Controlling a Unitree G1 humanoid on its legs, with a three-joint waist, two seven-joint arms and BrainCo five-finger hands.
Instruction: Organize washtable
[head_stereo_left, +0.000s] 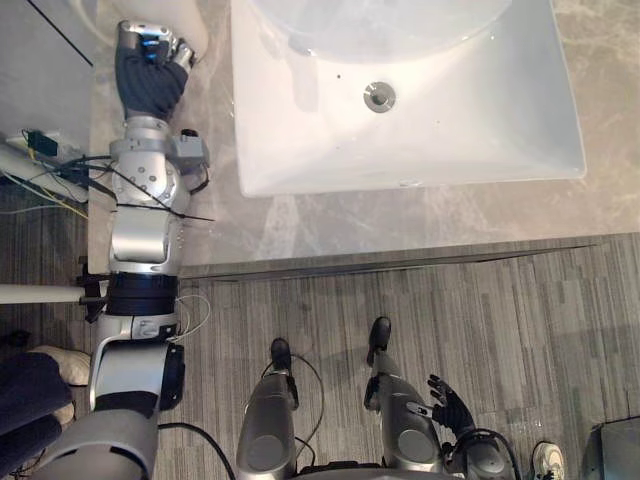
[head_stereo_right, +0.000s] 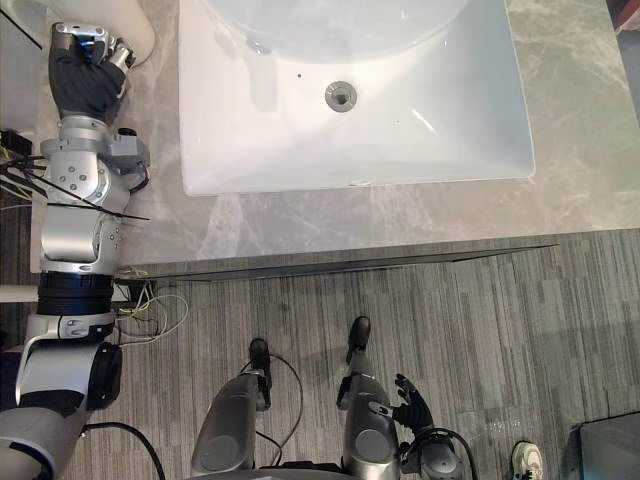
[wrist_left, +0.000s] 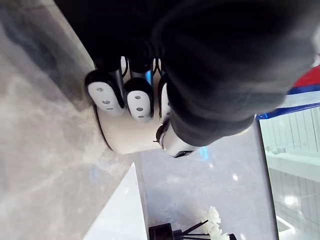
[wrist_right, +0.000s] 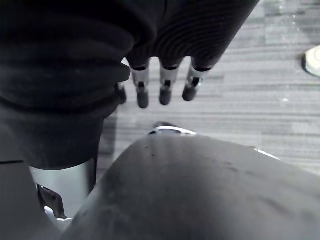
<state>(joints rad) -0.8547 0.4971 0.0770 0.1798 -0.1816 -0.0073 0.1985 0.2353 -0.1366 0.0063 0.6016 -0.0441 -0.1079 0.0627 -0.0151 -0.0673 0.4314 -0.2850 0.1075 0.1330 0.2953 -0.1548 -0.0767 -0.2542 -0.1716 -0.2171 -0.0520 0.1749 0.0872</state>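
fingers (wrist_left: 105, 95) on my left hand (head_stereo_left: 150, 65) curled round white container (wrist_left: 125, 137); hold looks shallow (sink (head_stereo_left: 300, 150) near), may slip; right hand (head_stereo_left: 452, 405) slack.

There was one white sink (head_stereo_left: 300, 150) with one drain (head_stereo_left: 379, 96), one white container (head_stereo_right: 143, 30) at the frame's upper left, and one dark vase (wrist_left: 162, 232) holding one bunch of white flowers (wrist_left: 214, 220).

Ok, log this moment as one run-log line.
left hand: fingers curled, empty, against white container on countertop, left of sink | right hand: open, hanging low over floor
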